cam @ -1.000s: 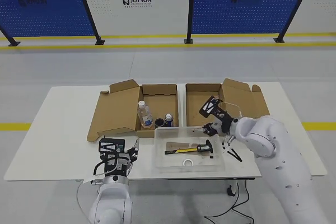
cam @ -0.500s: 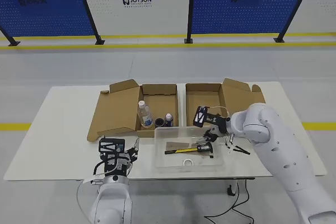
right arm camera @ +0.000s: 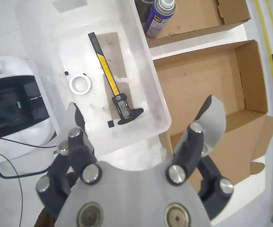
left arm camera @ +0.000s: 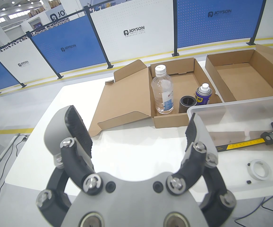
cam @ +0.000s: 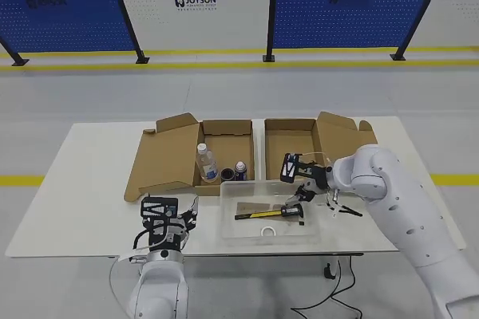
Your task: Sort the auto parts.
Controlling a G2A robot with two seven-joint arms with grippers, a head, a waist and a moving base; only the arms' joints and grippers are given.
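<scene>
Inside the clear bin, the caliper lies just below the right pincer, which gapes wide.

The right hand now hangs a little further toward the robot's left and closer to the robot than a second ago. It is over the right end of the clear bin, by the caliper's head. The arm behind it has swung away from the counter's front edge.
</scene>
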